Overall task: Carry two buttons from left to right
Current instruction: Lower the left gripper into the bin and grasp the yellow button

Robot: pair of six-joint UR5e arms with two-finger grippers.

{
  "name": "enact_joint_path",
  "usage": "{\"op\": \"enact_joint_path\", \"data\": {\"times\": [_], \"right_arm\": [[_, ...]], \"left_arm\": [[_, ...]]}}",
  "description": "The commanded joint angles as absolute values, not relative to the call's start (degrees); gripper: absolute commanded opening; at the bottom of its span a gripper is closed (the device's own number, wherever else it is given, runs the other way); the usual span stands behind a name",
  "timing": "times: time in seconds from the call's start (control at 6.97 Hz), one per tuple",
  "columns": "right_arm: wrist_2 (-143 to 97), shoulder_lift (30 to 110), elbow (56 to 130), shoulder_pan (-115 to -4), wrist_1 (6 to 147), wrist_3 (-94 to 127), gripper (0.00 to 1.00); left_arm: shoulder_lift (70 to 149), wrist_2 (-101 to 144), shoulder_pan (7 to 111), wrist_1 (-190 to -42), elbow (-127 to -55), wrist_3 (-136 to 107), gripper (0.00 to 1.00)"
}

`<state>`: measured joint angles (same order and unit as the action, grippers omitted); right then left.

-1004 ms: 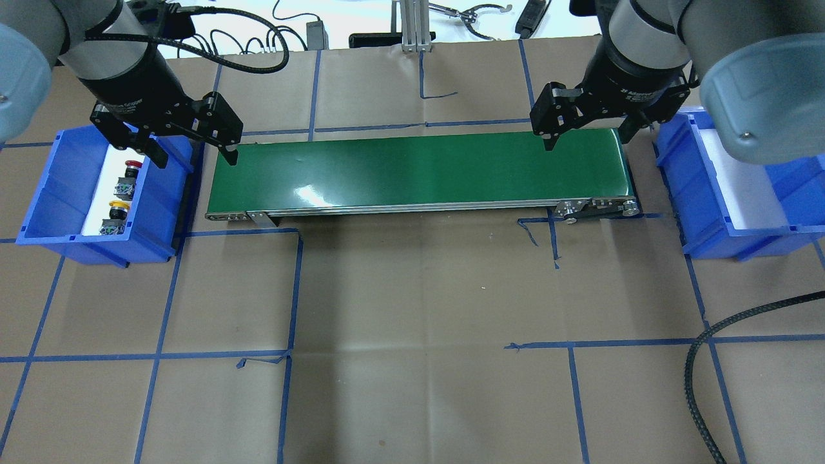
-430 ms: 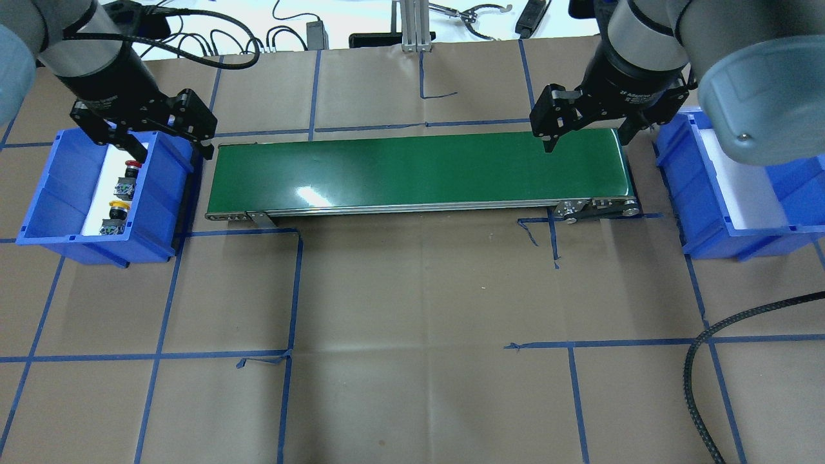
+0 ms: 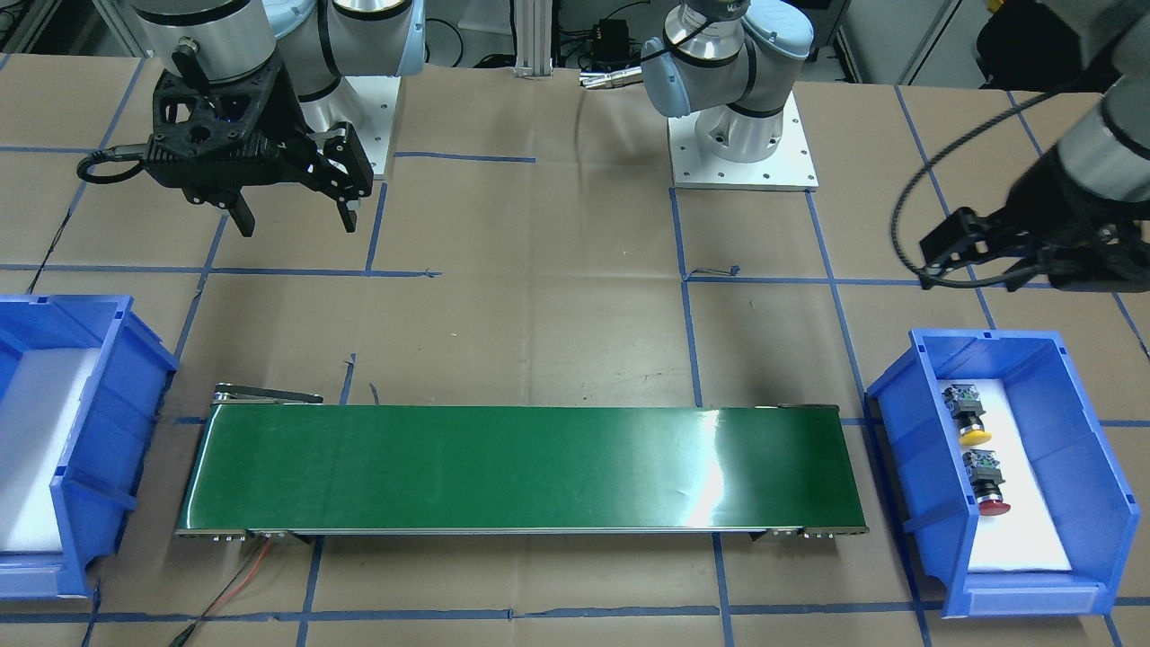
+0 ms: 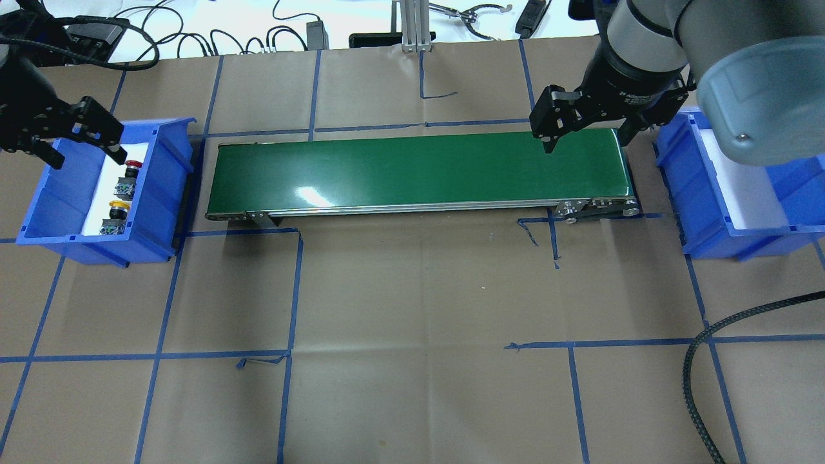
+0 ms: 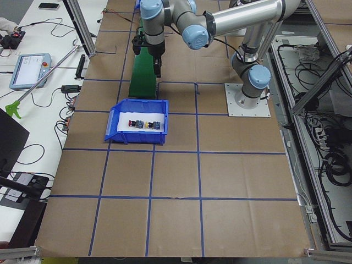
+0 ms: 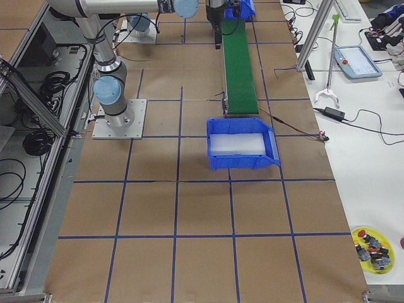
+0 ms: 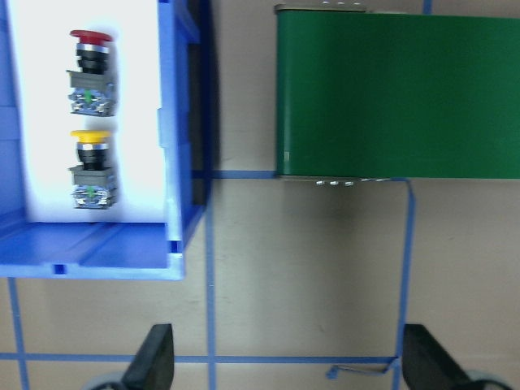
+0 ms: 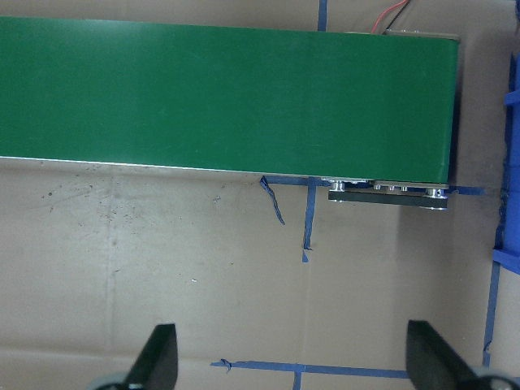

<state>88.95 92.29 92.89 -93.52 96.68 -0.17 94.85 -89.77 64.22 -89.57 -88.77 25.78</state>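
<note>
Brown paper with a blue tape grid covers the table (image 4: 412, 399). Near right, a black braided cable (image 4: 699, 361) curves over the paper.

Mid-table, left to right:
- Left bin (image 4: 158, 200), blue with a white liner. Both buttons lie on the liner on their sides, in line and a little apart.
- Yellow button (image 4: 112, 218) is the nearer one and the red button (image 4: 128, 175) the farther. Both caps point far and the grey blocks point near.
- Green belt (image 4: 419, 171) runs left-right between the bins, its left end just beside the left bin.
- Right bin (image 4: 702, 206), also blue with a white liner, sits just past the belt's right end.

Left gripper (image 4: 90, 161) hangs high by the near right corner of the left bin, nearer than the red button. Its fingers are spread wide, holding nothing and touching neither button. The left wrist view looks down on both buttons from well above.

Right gripper (image 4: 585, 143) hovers just nearer than the right part of the belt, clear of the surface. Its fingers are also spread wide and empty.

Far edge: an aluminium post (image 4: 412, 26) and loose cables on the white bench.
</note>
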Motion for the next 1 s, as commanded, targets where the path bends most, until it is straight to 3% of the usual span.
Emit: {"op": "enact_joint_path", "data": {"times": [0.0,0.86], "right_arm": [[89.03,92.55,92.99,-93.52,96.59,-0.18,1.00],[89.12,92.38,92.90,-93.52,96.59,-0.18,1.00]], "left_arm": [[98.59,-89.65,56.36,-87.91,-87.29,32.59,1.00],[108.79,-89.47,56.42,-70.27,-92.26,32.34,0.99]]}}
